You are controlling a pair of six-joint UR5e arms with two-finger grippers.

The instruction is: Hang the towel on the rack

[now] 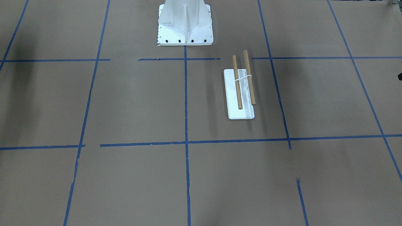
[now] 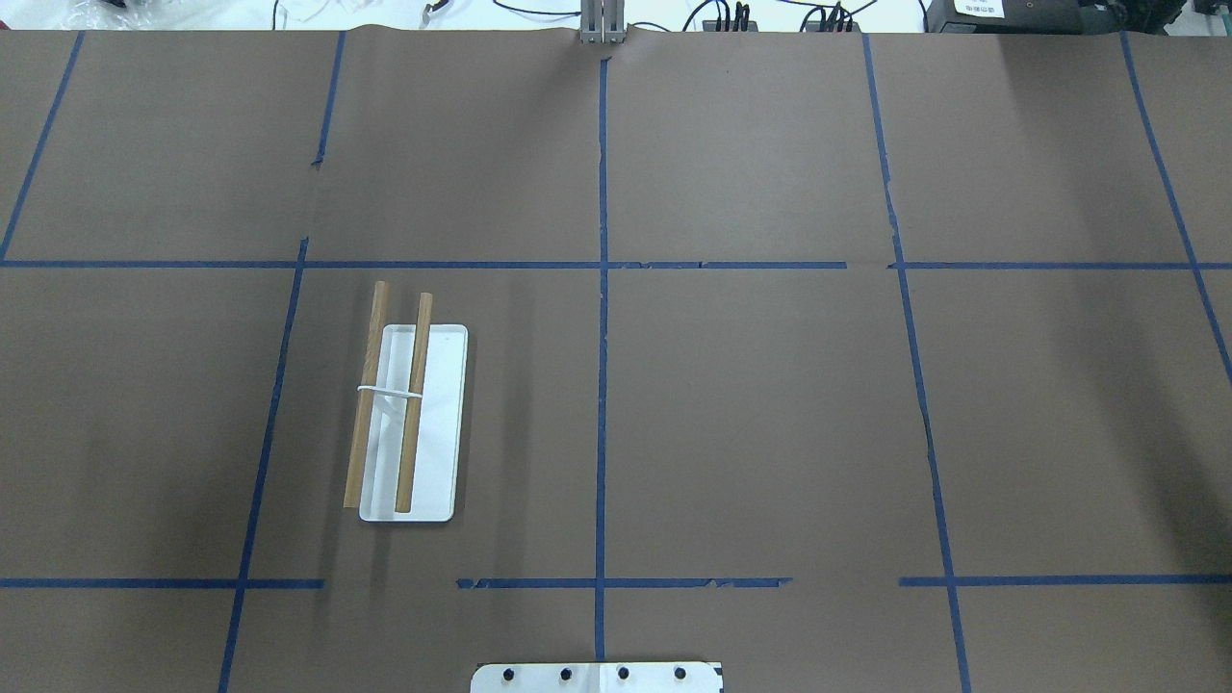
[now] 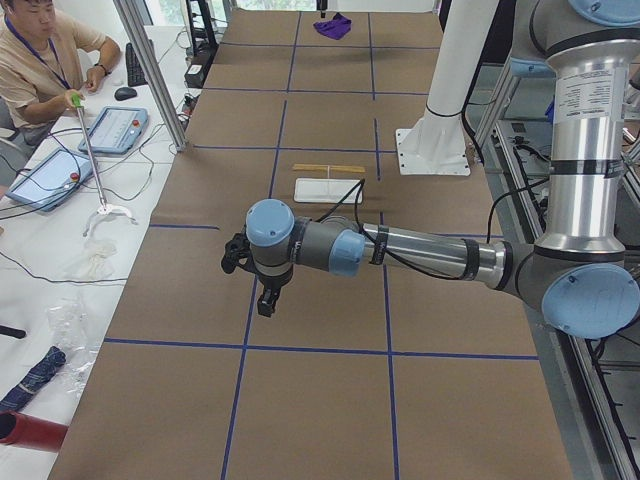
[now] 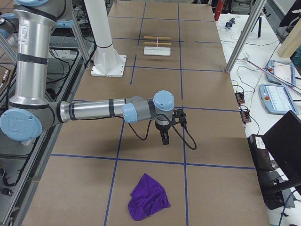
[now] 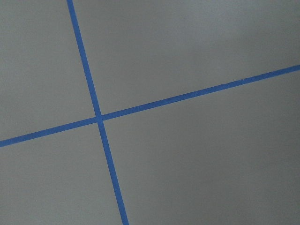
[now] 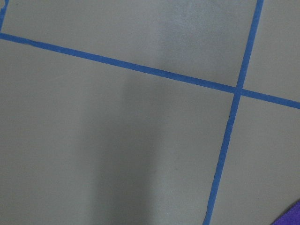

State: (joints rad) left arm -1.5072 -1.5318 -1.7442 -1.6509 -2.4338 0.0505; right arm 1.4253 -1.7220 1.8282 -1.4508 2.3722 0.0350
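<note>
Towel point(image 4: 149, 203) crumpled near desk's right edge, well apart from rack point(image 2: 412, 423) on left half. Soft, light, limp: probably best pinched at raised fold or corner. Right gripper point(image 4: 164, 139) hovers near towel, left gripper point(image 3: 266, 304) far off. Cannot tell how open either is.

Silver tubes and pale-blue joint caps are seen on the left arm point(image 3: 430, 255) and the right arm point(image 4: 94, 110). Black cables point(image 4: 186, 136) are looped at both wrists.

The towel point(image 4: 149, 203) lies crumpled on the surface point(image 4: 211, 99), near the right gripper point(image 4: 164, 140); the rack point(image 4: 157, 49) stands well apart, farther along.
</note>
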